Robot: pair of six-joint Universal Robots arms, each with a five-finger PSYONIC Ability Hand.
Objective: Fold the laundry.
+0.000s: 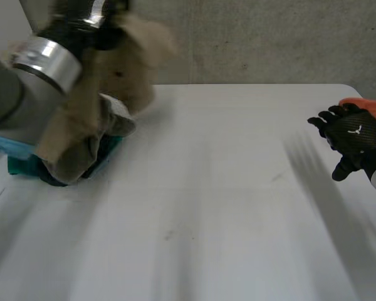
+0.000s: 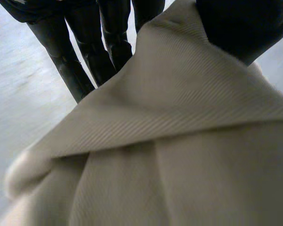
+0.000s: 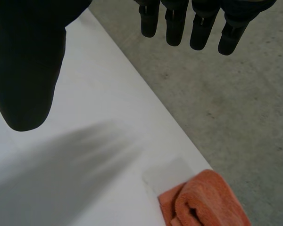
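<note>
A white table [image 1: 225, 188] stands before a grey concrete wall [image 1: 269, 37]. At upper left of the head view our left hand [image 2: 106, 42] pinches a beige ribbed cloth [image 1: 130, 72] between thumb and straight fingers; it hangs bunched over a heap of grey and teal cloths [image 1: 22, 166]. At far right our right hand [image 1: 354, 138] is relaxed, holding nothing, near a rolled orange towel [image 3: 205, 200]. We judge it best to carry the beige cloth to the open middle, keep the pinch firm, and have the right hand take a free corner to spread it flat.

grey cloth hides most of the teal cloth [image 1: 22, 167].
</note>
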